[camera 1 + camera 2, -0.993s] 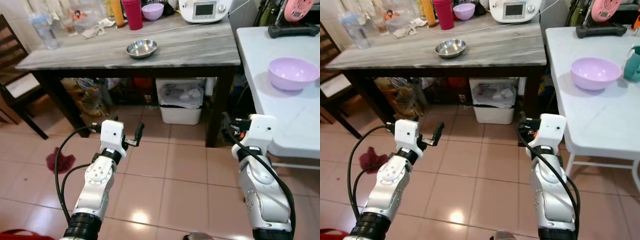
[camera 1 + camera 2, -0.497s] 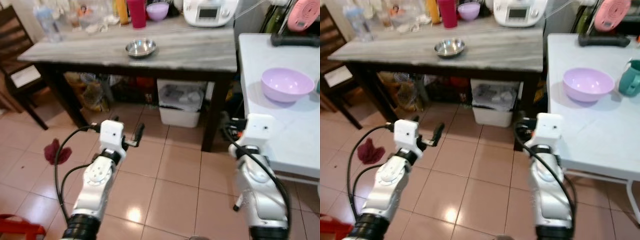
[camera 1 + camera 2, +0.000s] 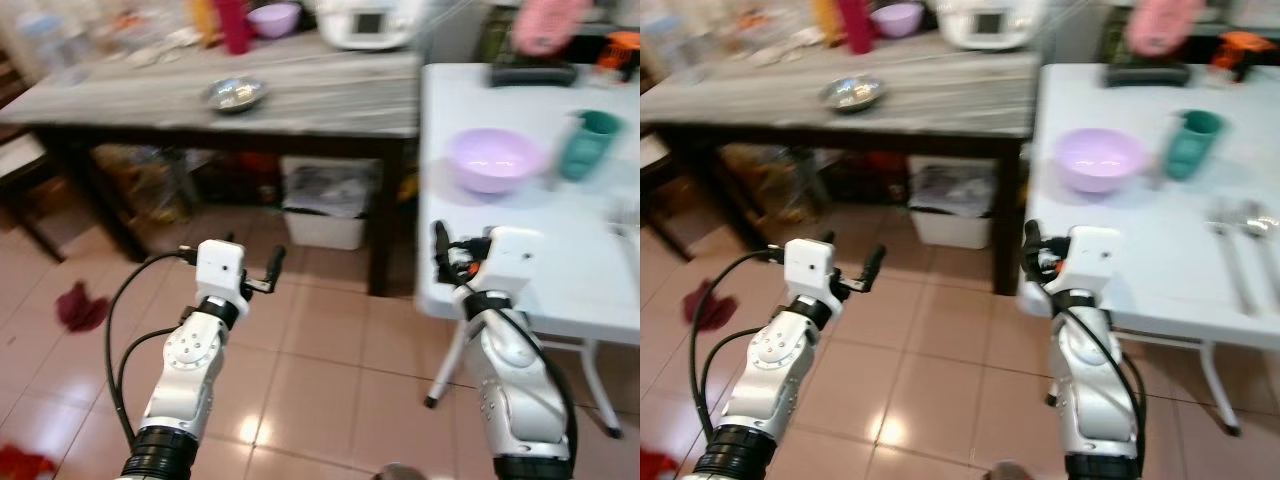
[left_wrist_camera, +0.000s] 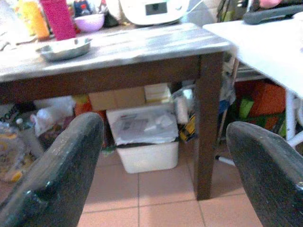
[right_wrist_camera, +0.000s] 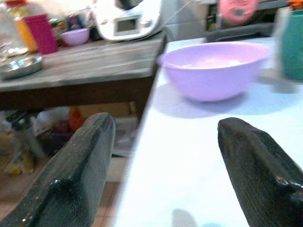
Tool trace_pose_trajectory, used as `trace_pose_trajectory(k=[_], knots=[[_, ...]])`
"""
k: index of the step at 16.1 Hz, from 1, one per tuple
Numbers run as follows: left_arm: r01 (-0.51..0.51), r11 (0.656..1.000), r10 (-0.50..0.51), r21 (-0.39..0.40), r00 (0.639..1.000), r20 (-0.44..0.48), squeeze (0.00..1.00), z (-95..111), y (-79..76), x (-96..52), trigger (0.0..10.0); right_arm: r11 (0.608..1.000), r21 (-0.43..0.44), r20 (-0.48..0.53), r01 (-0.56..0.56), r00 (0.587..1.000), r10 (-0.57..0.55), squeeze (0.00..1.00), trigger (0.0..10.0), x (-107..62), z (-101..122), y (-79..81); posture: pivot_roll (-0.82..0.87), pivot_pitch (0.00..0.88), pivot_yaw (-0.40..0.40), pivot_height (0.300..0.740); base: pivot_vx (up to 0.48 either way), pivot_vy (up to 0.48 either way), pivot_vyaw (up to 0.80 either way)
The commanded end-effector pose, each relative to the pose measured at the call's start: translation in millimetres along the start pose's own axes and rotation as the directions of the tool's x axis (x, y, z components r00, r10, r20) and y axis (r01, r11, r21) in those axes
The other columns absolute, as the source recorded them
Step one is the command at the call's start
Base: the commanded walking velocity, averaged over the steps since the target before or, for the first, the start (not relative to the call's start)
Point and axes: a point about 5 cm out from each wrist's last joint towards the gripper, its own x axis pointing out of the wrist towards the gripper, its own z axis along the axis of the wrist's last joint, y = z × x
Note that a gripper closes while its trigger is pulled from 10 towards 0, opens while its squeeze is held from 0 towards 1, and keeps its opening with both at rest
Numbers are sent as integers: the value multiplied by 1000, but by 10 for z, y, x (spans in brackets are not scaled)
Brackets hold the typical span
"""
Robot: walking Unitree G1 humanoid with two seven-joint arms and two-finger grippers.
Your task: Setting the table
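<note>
- Standing on the tiled floor (image 3: 330, 340), the robot faces a white desk (image 3: 1160, 250) on its right and a grey wood-topped desk (image 3: 300, 95) ahead on its left.
- The right gripper (image 5: 161, 156) hovers at the near edge of the white desk, its fingers (image 5: 85, 165) spread apart and empty.
- The left gripper (image 4: 165, 165) hangs over the floor, well apart from both desks, fingers (image 4: 61, 165) also apart, holding nothing.
- On the white desk sit a lilac bowl (image 3: 1098, 158), a teal cup (image 3: 1193, 143) just beside it, and cutlery (image 3: 1232, 240) lying nearer the robot's right.
- On the grey desk rest a steel bowl (image 3: 236, 94), a second lilac bowl (image 3: 274, 17), a magenta tumbler (image 3: 232, 22) and a white kitchen appliance (image 3: 368, 20).
- A white bin (image 3: 322, 198) stands under the grey desk; a red rag (image 3: 76, 306) lies on the floor.
</note>
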Motion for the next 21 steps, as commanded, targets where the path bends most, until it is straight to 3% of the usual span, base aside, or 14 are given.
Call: trace_pose_trajectory(k=[1,10,12,14,15,16,21], knots=[[13,1000,-13,0,1000,7,0,18,-17,5,10000,1000,-7,15,19,1000,-19,0,10000,-7,34,-45,-259,87,113,740,0,-266,-800],[15,1000,-15,-15,999,35,0,59,-26,18,10000,998,-26,0,53,999,-53,0,10000,24,40,-75,-258,86,116,740,0,-174,0],[20,1000,-20,-17,999,28,0,50,-7,9,10000,993,-114,29,9,1000,-6,0,10000,26,51,10,-256,84,117,740,0,0,0],[37,998,-35,-59,999,31,0,51,4,-3,10000,996,-88,39,-12,999,15,0,10000,30,59,46,-254,82,118,740,0,0,0],[43,997,-41,-59,999,34,0,59,11,-8,10000,991,-130,47,-19,999,26,0,10000,38,81,51,-255,82,118,740,0,0,0],[53,996,-50,-72,998,41,0,66,7,-6,10000,995,-95,35,-32,999,36,0,10000,38,86,65,-255,81,117,740,0,0,0],[103,990,-98,-101,994,54,0,74,-59,-13,10000,990,-122,48,-71,996,78,0,10000,25,99,76,-256,78,114,740,283,0,0]])
